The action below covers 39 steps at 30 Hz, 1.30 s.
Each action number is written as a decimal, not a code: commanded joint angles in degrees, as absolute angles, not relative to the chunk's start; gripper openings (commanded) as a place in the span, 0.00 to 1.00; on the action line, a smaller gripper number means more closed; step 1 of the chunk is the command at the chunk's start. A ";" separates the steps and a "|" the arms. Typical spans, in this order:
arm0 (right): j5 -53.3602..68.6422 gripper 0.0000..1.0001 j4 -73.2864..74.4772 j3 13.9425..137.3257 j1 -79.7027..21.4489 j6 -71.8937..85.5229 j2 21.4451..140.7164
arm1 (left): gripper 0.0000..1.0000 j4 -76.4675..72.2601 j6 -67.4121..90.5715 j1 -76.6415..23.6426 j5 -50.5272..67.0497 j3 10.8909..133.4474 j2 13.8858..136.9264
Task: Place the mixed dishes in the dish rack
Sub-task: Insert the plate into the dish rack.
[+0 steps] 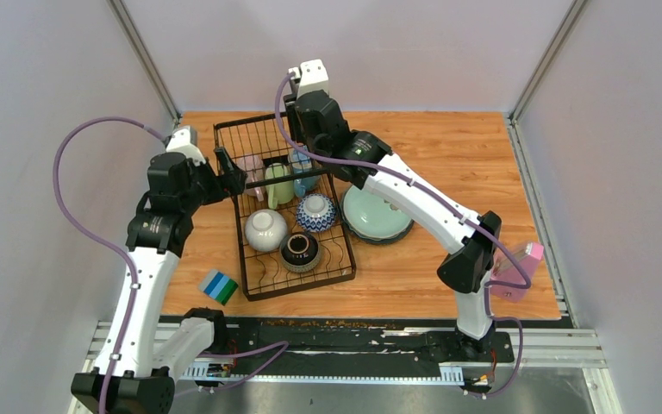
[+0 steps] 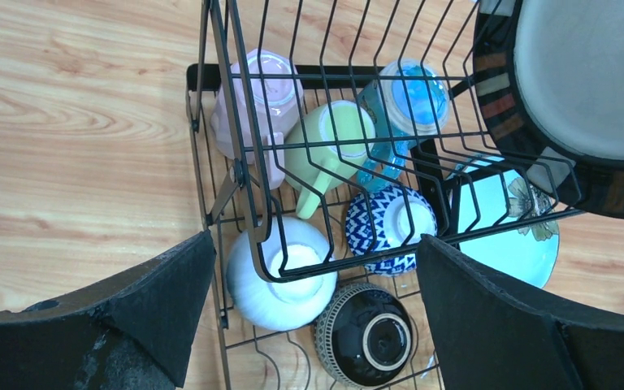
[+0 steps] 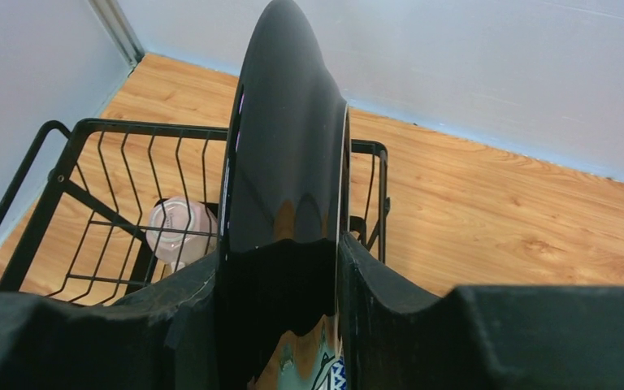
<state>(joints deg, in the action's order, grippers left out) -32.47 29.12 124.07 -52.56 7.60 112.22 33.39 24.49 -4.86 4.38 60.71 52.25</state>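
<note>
The black wire dish rack (image 1: 259, 276) stands on the left half of the table. It holds a pink mug (image 1: 252, 168), a green mug (image 1: 278, 184), a blue mug (image 1: 303, 166), a white bowl (image 1: 265, 229), a blue patterned bowl (image 1: 315, 211) and a dark bowl (image 1: 300, 250), the bowls upside down. A teal plate (image 1: 377, 213) lies on the table right of the rack. My right gripper (image 3: 280, 260) is shut on a black-rimmed plate (image 3: 284, 162), held on edge above the rack's far basket; the plate also shows in the left wrist view (image 2: 585, 89). My left gripper (image 2: 317, 268) is open and empty at the rack's left rim (image 1: 231, 177).
A blue-green striped sponge (image 1: 220, 286) lies by the rack's near left corner. A pink container (image 1: 521, 267) stands at the table's right edge behind the right arm. Grey walls close in the table on three sides.
</note>
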 commanded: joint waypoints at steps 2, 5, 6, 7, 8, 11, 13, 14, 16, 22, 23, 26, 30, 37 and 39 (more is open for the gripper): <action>-29.48 0.42 29.10 124.59 -53.06 9.33 112.56 | 1.00 34.04 23.17 -5.01 3.33 64.46 50.48; -29.27 0.42 29.15 124.22 -52.91 9.49 112.42 | 1.00 34.30 23.12 -4.99 3.53 64.99 49.94; -29.20 0.42 29.15 124.13 -52.83 9.54 112.40 | 1.00 34.33 23.12 -4.94 3.72 65.18 49.86; -29.07 0.42 29.19 124.04 -52.82 9.62 112.29 | 1.00 34.47 23.12 -4.97 3.79 65.33 49.85; -29.02 0.43 29.24 124.02 -52.82 9.71 112.22 | 1.00 34.59 23.16 -4.96 4.20 65.73 49.88; -29.06 0.43 29.20 123.77 -52.79 9.84 111.94 | 1.00 34.80 23.37 -4.92 5.00 66.09 49.84; -29.10 0.43 29.18 123.60 -52.61 10.01 111.84 | 1.00 34.74 23.36 -4.99 5.32 66.26 49.69; -29.17 0.44 29.26 123.50 -52.61 10.14 111.80 | 1.00 34.77 23.37 -5.00 5.39 66.27 49.68; -29.12 0.44 29.29 123.17 -52.29 10.56 111.58 | 1.00 34.87 23.38 -4.98 5.53 66.27 49.66; -28.06 0.44 29.38 121.82 -51.39 12.06 110.31 | 1.00 34.94 23.46 -4.96 6.33 65.57 49.67; -27.96 0.44 29.47 121.63 -51.25 12.31 110.18 | 1.00 34.86 23.44 -5.00 6.39 65.48 49.66; -28.14 0.48 29.61 121.30 -50.56 12.63 109.63 | 1.00 34.88 23.54 -4.97 6.60 65.45 49.66; -26.87 0.53 29.93 120.83 -49.55 13.21 108.64 | 1.00 34.90 23.55 -4.93 6.61 65.56 49.47; -26.60 0.58 29.97 120.37 -49.25 14.38 106.69 | 1.00 34.84 23.63 -4.95 7.14 65.93 49.83; -25.68 0.58 29.99 120.24 -49.05 15.02 105.96 | 1.00 34.72 23.69 -4.95 7.12 65.89 49.83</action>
